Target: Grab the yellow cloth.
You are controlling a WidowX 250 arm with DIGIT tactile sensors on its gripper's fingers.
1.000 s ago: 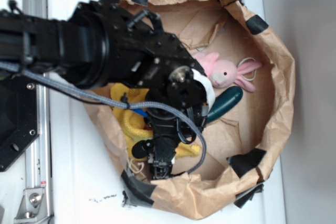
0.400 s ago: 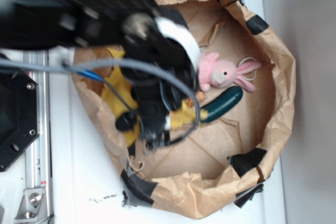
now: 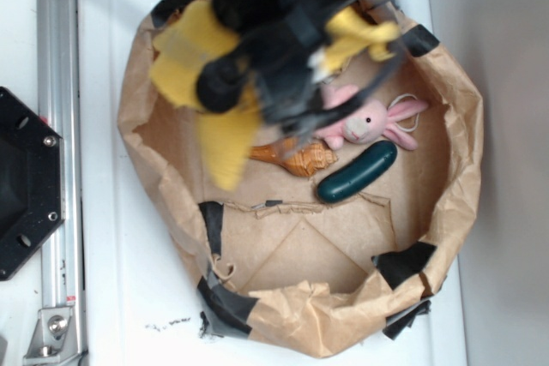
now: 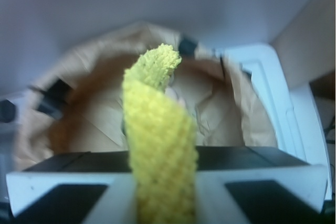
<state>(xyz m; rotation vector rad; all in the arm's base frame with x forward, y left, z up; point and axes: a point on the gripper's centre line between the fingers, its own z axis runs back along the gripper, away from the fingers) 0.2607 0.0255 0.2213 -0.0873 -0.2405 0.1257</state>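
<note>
The yellow cloth (image 3: 214,109) hangs in the air above the back left of the brown paper bag (image 3: 455,169), blurred by motion. My gripper (image 3: 296,83) is shut on the cloth, its black body covering the cloth's middle. One end droops down on the left, and another end sticks out to the right near the bag rim. In the wrist view the yellow cloth (image 4: 160,145) runs up as a pinched strip between my two jaws, with the gripper (image 4: 165,203) closed tightly on it.
Inside the bag lie a pink plush bunny (image 3: 369,119), a dark green cucumber-shaped toy (image 3: 358,173) and an orange-brown toy (image 3: 300,158). Black tape patches mark the bag rim. A metal rail (image 3: 58,169) and a black plate (image 3: 26,186) stand to the left.
My arm has risen and swung toward the back of the bag, lifting the yellow cloth off the floor. The orange-brown toy, hidden before, now shows.
</note>
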